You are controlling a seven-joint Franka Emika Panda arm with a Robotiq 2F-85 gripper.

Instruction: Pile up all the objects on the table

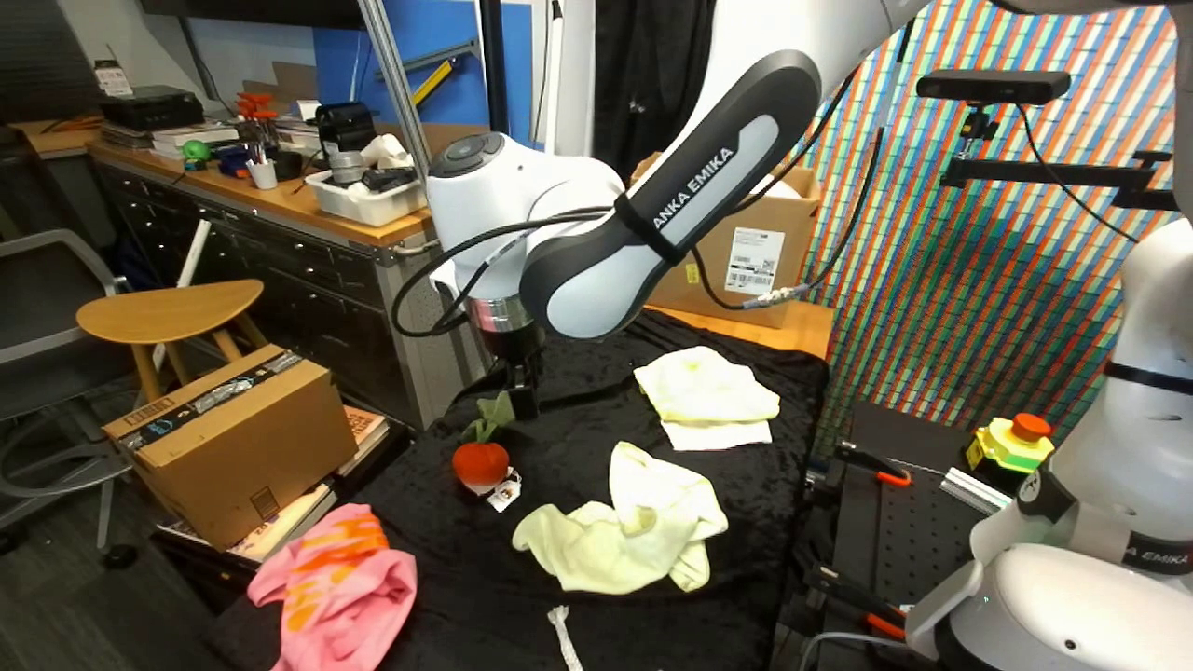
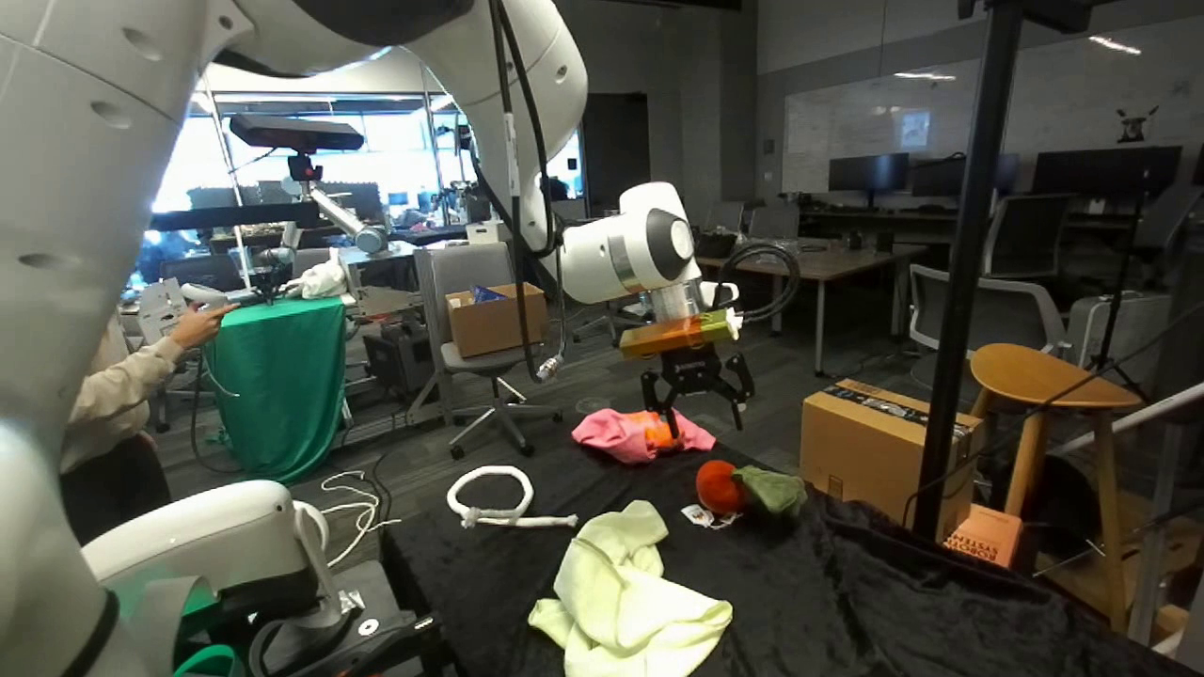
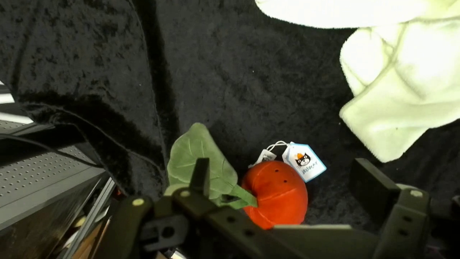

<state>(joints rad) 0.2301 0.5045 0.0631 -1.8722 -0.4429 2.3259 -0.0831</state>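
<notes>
"Well, how is the tool (image 2: 705,430) set?"

"Its jaws are spread wide. It is pointed downward from the arm (image 1: 690,177) and held over the black-covered worktop (image 1: 419,559)."

"Where is the toy (image 3: 284,194) placed?"

"It is laid on the worktop, below the tool. In the wrist view its red body is framed between the fingers (image 3: 373,187), while its green leaf (image 3: 201,154) is partly covered by one of them. In an exterior view a gap is seen between tool and toy. A white tag (image 3: 304,162) is attached and spread beside it."

"What else is seen on the worktop?"

"The yellow cloth (image 1: 643,540) is crumpled loosely near the middle. The folded cloth (image 1: 704,382), pale yellow and white, is shown nearby, set apart from it. The pink cloth (image 1: 345,596), patterned in orange, is bunched up at the worktop's edge."

"And the rope (image 2: 522,521)?"

"It is curled into a ring with one straight end, as is shown in an exterior view, and that end is set near the yellow cloth."

"How are these things grouped?"

"They are scattered singly: the toy, the rope and the three cloths."

"And beside the worktop?"

"A box (image 1: 228,457) is rested on books (image 1: 289,522), and a stool (image 1: 172,308) is stood near it."
</notes>
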